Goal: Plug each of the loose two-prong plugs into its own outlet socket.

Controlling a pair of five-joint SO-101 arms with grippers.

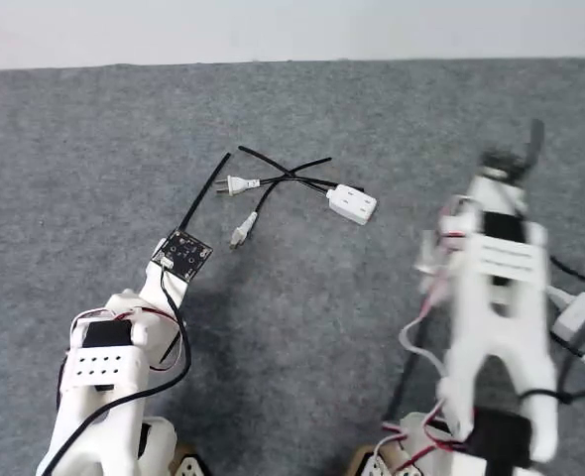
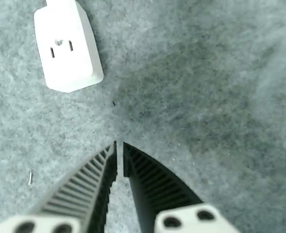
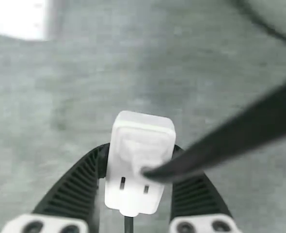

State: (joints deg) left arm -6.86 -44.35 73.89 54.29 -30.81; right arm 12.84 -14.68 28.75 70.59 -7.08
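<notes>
R gripper [image 3: 140, 150] pinched a socket [image 3: 140, 160] by its sides: prob. light, rigid, slick. L gripper [image 2: 119, 145] pressed shut above carpet [image 2: 220, 97], 2nd socket [image 2: 68, 48] nearby. Plugs [image 1: 235, 183] lay loose mid-carpet; grab bodies, not cords [image 1: 283, 171].

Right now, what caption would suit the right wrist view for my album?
Right gripper clasping a white outlet socket against grey carpet, a black cable crossing in front.
</notes>
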